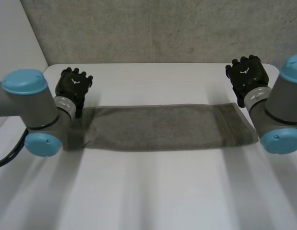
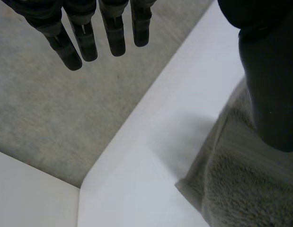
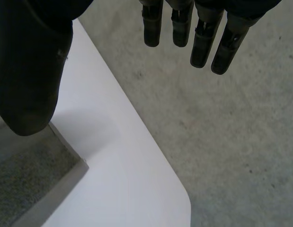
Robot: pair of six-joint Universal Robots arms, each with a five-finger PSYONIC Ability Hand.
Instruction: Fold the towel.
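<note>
A grey-green towel [image 1: 162, 127] lies as a long folded strip across the white table [image 1: 153, 191]. My left hand [image 1: 74, 86] hovers above the strip's left end, fingers straight and empty. In the left wrist view the fingers [image 2: 84, 38] point past the table's edge and the thumb [image 2: 271, 94] hangs over the towel's corner [image 2: 231, 184]. My right hand [image 1: 246, 74] is raised above the strip's right end, open and holding nothing. Its fingers [image 3: 198, 38] stretch out over the floor, and its thumb [image 3: 30, 80] sits above the towel's corner [image 3: 37, 184].
The table's far corners [image 2: 82, 189] [image 3: 184, 198] lie close to both hands. Beyond them is a speckled grey floor [image 1: 162, 28]. A wide bare stretch of table lies in front of the towel.
</note>
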